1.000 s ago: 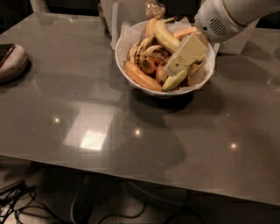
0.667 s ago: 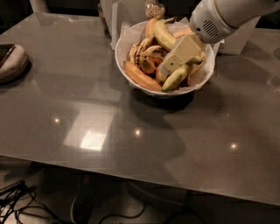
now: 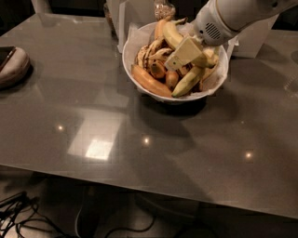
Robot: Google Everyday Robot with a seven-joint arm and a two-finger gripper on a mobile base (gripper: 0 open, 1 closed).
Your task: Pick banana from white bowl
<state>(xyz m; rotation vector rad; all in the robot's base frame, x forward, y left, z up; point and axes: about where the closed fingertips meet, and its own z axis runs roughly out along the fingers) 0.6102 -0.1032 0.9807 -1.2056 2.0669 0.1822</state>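
Camera view looks down on a glossy grey-brown desk point(image 3: 93, 116), with the wide round white bowl point(image 3: 126, 65), lined with crinkled white paper, standing toward its far side. The long, gently curved pale yellow-green banana point(image 3: 170, 33) lies on top of the fruit heap in that bowl, its upper end near the far rim and its body running rightward under the robot. The cream-coloured end effector point(image 3: 184, 55), on a thick white arm point(image 3: 233, 14) reaching in from the upper right, sits low over the bowl and against this banana's middle. I cannot tell whether it is open or closed. A shorter yellow-green banana point(image 3: 188, 81) lies just below it, an orange banana point(image 3: 149, 81) lines the near-left rim, and brown-spotted bananas point(image 3: 149, 49) fill the left side.
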